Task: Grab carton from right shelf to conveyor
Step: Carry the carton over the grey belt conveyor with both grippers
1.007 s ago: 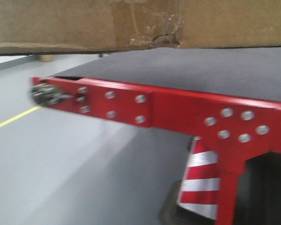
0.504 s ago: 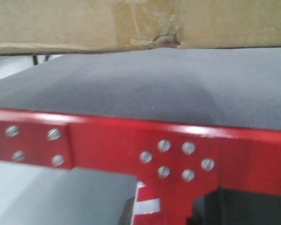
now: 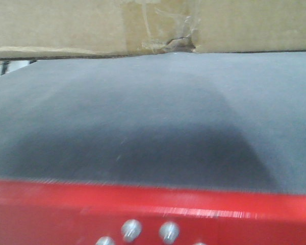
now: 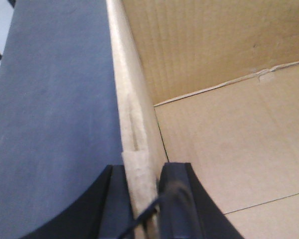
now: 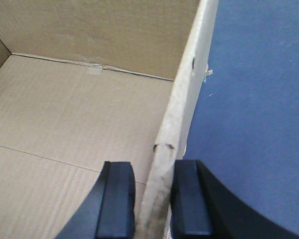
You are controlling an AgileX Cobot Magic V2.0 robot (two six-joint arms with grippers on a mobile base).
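Observation:
The brown carton (image 3: 66, 25) fills the top of the front view, its torn lower edge above the far part of the conveyor (image 3: 143, 112), a dark grey belt with a red strip (image 3: 153, 201) along its near edge. Whether the carton touches the belt I cannot tell. My left gripper (image 4: 144, 201) is shut on the carton's left wall (image 4: 132, 99), one finger inside and one outside over the belt (image 4: 55, 124). My right gripper (image 5: 152, 201) is closed on the right wall (image 5: 182, 109) the same way, with the belt (image 5: 254, 109) beside it. The right shelf is out of view.
Bolt heads (image 3: 131, 229) show on the red frame at the bottom of the front view. The open carton's inside floor (image 5: 65, 124) holds nothing. A pale sliver of floor (image 4: 0, 25) shows past the belt's left edge.
The view has closed in on the conveyor: the belt now fills the frame, the red frame has sunk to the bottom edge, and the floor has shrunk to a pale sliver. The carton stays held.

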